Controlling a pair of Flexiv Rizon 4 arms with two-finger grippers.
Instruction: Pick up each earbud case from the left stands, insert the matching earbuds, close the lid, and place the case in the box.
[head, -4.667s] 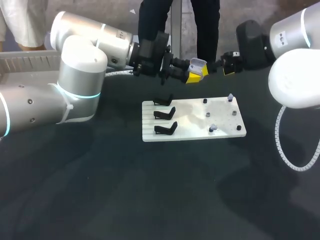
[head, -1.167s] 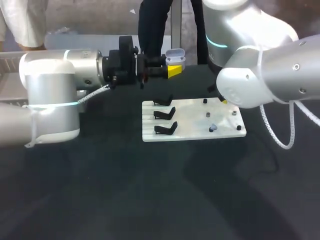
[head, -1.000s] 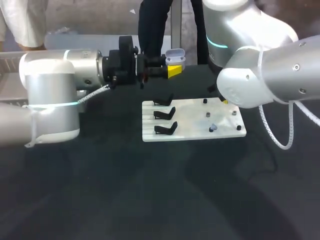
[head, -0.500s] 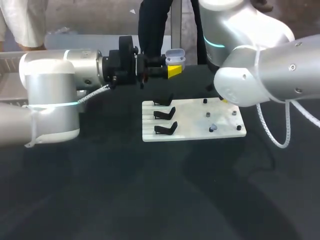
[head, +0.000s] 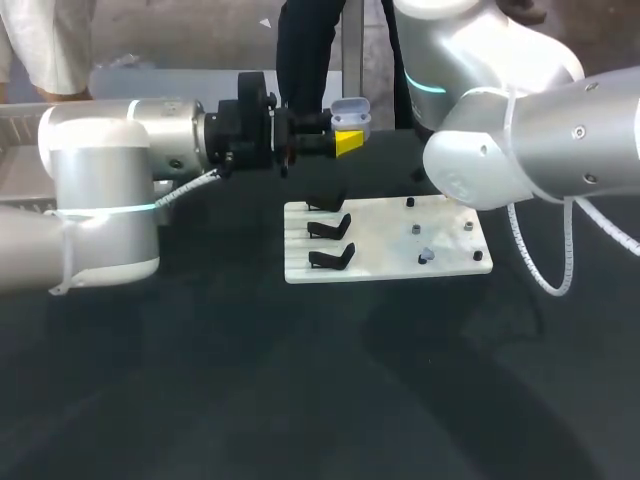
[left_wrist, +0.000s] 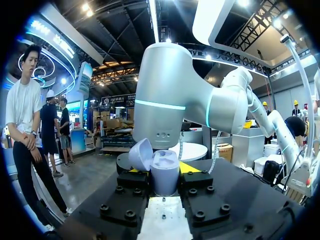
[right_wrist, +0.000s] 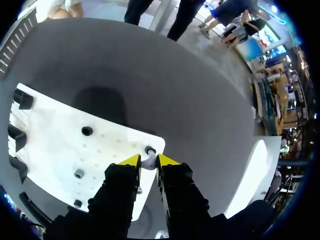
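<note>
L gripper is clamped on an earbud case, one yellow-tipped finger on each side of the pale body. The lid is flipped open & leans off to one side of the grip. From the head cam, that case is up in the air at the tip of the L arm, which lies roughly level. The white board is on the table below & just ahead of the hand.

R gripper points down at the board's far corner, its fingers drawn close with a small pale earbud pinched between the tips. A black round holder sits just ahead of the tips. From above, the R arm hides its own hand. Three black stands line the board's other end, well away from the R fingers, nearer the L hand.
</note>
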